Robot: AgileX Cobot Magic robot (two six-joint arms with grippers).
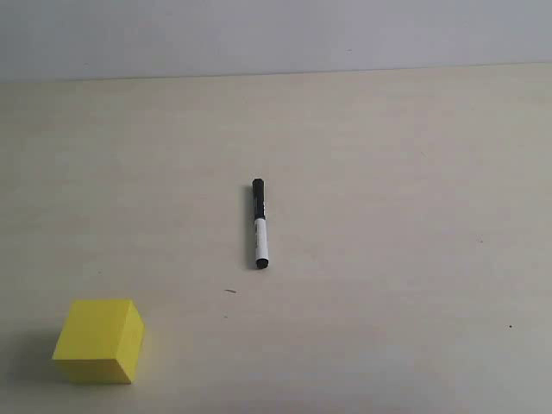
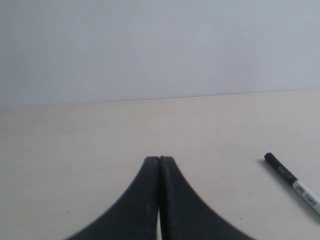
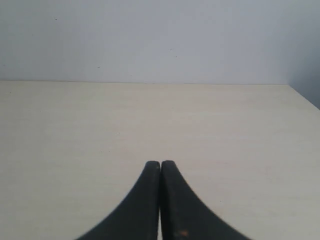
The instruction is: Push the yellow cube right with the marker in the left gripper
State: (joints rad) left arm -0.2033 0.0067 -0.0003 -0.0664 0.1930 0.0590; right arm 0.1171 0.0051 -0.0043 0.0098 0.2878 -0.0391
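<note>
The marker [image 1: 260,224] lies loose on the pale table, near its middle, black cap pointing away and white barrel toward the front. It shows again in the left wrist view, marker [image 2: 294,183], off to one side of my left gripper [image 2: 159,159], which is shut with nothing between its fingers. The yellow cube [image 1: 100,341] rests at the front left of the table, well apart from the marker. My right gripper [image 3: 160,163] is shut too and holds nothing. Neither gripper appears in the exterior view.
The pale table [image 1: 388,172] runs back to a grey wall. Its right edge [image 3: 302,96] shows in the right wrist view. A few small dark specks [image 1: 230,291] mark the surface.
</note>
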